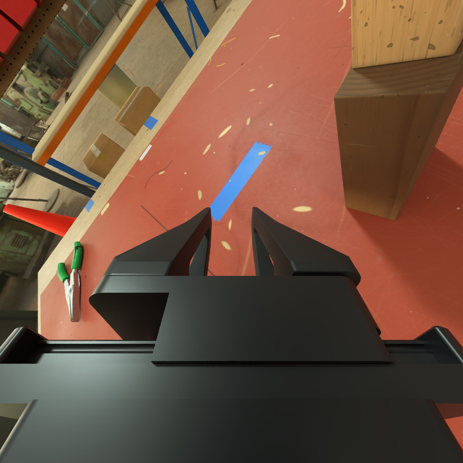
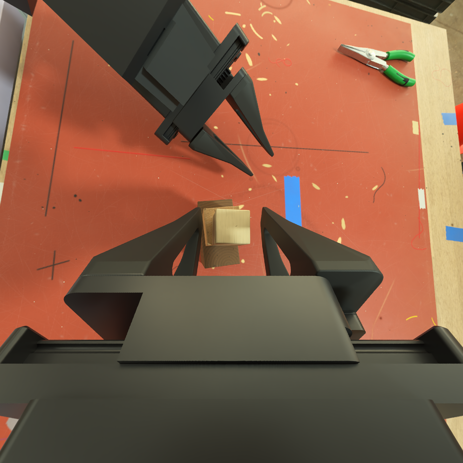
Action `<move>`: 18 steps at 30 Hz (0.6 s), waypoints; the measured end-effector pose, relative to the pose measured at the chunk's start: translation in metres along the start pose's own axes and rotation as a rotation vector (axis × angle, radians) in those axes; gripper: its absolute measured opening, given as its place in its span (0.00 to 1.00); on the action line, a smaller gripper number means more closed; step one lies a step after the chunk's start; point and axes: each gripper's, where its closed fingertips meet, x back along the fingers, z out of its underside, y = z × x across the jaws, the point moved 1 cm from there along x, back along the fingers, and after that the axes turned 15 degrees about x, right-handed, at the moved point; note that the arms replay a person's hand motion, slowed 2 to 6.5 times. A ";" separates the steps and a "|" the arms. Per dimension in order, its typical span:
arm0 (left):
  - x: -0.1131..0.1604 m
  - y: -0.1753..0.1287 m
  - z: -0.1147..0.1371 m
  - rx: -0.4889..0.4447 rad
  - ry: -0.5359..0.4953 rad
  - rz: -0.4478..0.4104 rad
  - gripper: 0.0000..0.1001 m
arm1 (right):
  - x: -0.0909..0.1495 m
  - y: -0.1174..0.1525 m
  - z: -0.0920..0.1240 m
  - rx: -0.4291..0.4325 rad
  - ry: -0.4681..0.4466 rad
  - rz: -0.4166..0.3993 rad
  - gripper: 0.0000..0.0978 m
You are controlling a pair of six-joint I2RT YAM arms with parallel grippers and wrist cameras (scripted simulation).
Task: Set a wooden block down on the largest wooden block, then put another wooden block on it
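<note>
red-matted tabletop (image 2: 325, 263), littered with wood chips, strip of blue tape (image 2: 292, 200), green-handled pliers (image 2: 378, 62) far off by the edge. stack looks built: dark largest block (image 2: 220, 258) at bottom, mid-tone block (image 2: 208, 225) on it, pale small block (image 2: 232, 226) on top, sitting off-centre toward the right finger. right gripper (image 2: 230, 213) hangs straight above, fingers wide and empty, stack between the tips. left gripper (image 1: 231, 213) low over the tabletop, fingers narrowly apart, empty, stack up and right of its tips. judgement: retreat step. lift right straight up, no sideways drift, left finger looks close to the middle block.
</note>
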 end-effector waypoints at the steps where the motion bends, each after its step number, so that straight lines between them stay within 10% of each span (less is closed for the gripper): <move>1: 0.000 0.000 0.000 0.000 0.000 0.000 0.27 | -0.001 0.000 0.001 -0.001 0.002 -0.001 0.41; 18: 0.000 0.000 0.000 0.000 0.000 0.000 0.27 | -0.001 0.002 0.000 -0.001 -0.006 -0.006 0.46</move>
